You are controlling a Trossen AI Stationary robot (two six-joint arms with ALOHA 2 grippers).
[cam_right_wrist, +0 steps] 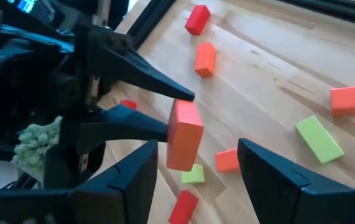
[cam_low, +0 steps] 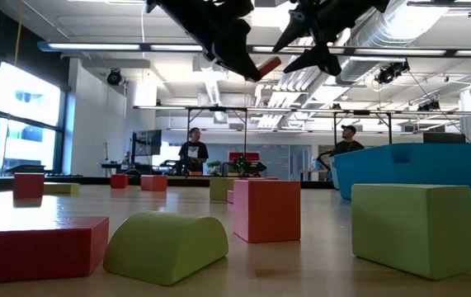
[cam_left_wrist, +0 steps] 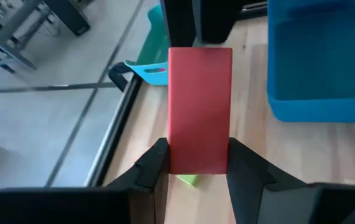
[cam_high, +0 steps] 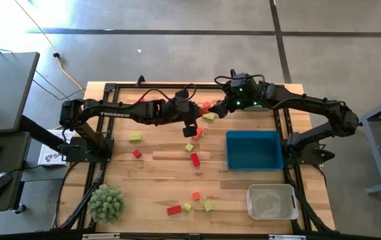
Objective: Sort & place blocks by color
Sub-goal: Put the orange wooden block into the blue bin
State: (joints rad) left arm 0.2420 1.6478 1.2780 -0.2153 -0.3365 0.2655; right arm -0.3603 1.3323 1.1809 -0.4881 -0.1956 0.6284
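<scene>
Red block [cam_left_wrist: 199, 112] sits pinched betw. left gripper [cam_high: 191, 131] fingers, held above worktop [cam_high: 157, 177] near frame centre in high view. Right gripper [cam_high: 218, 109], upper centre just right of it, fingers spread, empty. Blue bin [cam_high: 254, 151] lies centre-right.

White lettering "TROSSEN" on the left arm [cam_high: 120, 112]; nothing else legible
</scene>
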